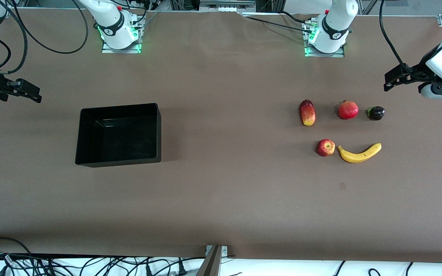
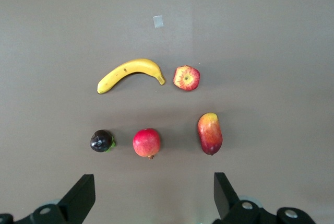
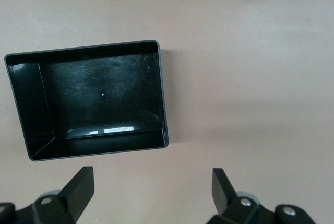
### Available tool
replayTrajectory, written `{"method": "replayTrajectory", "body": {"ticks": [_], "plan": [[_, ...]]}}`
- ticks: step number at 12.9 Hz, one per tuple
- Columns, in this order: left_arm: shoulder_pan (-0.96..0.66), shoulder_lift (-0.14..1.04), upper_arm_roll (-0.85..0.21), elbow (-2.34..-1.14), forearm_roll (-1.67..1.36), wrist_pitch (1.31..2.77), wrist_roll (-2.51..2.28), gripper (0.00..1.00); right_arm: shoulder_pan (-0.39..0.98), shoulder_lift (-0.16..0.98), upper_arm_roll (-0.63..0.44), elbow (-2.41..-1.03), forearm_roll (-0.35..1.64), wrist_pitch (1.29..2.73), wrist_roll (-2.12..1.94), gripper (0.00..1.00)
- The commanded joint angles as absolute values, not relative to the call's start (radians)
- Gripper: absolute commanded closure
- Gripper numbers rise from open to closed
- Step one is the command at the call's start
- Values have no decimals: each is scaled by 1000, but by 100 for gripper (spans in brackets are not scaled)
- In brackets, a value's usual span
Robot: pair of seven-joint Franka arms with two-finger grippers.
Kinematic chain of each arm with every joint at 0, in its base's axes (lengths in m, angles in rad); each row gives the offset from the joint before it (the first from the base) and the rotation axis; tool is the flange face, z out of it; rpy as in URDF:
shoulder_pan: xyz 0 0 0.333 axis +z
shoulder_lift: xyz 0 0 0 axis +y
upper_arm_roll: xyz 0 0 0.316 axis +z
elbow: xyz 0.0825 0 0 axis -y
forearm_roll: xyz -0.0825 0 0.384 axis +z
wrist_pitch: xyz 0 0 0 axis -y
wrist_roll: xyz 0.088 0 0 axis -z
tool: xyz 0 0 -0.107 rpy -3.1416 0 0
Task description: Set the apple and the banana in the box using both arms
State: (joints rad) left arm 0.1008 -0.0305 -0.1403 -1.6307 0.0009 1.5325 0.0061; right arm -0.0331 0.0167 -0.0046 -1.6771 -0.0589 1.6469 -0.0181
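The left hand [image 1: 391, 79] is hanging in the air over the bare counter [image 1: 221, 199] at the left arm's end, its fingers [image 2: 78, 198] spread wide apart and holding nothing; the right hand [image 1: 27, 92] is hovering over the counter at the right arm's end, its fingers [image 3: 78, 190] likewise standing apart and gripping nothing.

Out from the left hand, the fruit is lying in two rows: a dark purple fruit [image 1: 376, 113], a pomegranate [image 1: 348, 110] and a mango [image 1: 307, 112] are sitting in the row farther from the front camera; the apple [image 1: 325, 147] and the banana [image 1: 360, 153] are resting in the nearer row, the banana's tip just beside the apple — whether they are touching I cannot tell. Out from the right hand, the box [image 1: 86, 153] is sitting well apart from all the fruit, toward the right arm's end, and its inside is showing bare in the right wrist view.

By my judgement the task is standing at its very start — neither fruit is being lifted, neither is lying in the box; picking up the apple, picking up the banana, carrying both across and setting them in are all remaining.
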Motion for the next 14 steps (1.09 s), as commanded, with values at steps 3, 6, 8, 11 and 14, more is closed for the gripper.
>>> {"method": "replayTrajectory", "body": {"ticks": [3, 6, 8, 11, 14], "plan": [[101, -18, -143, -1603, 2, 1525, -3, 0, -48, 28, 11, -1649, -63, 1624, -9, 0], [101, -17, -143, -1603, 2, 1525, -3, 0, -46, 35, 12, -1663, -63, 1617, -3, 0], [101, -18, -143, -1603, 2, 1525, -3, 0, -48, 76, 11, -1695, -75, 1547, 15, 0], [101, -17, -143, -1603, 2, 1525, -3, 0, -46, 78, 12, -1834, -74, 1678, 113, 0], [101, -17, -143, -1603, 2, 1525, -3, 0, -49, 72, 8, -2066, -69, 1978, 106, 0]]}}
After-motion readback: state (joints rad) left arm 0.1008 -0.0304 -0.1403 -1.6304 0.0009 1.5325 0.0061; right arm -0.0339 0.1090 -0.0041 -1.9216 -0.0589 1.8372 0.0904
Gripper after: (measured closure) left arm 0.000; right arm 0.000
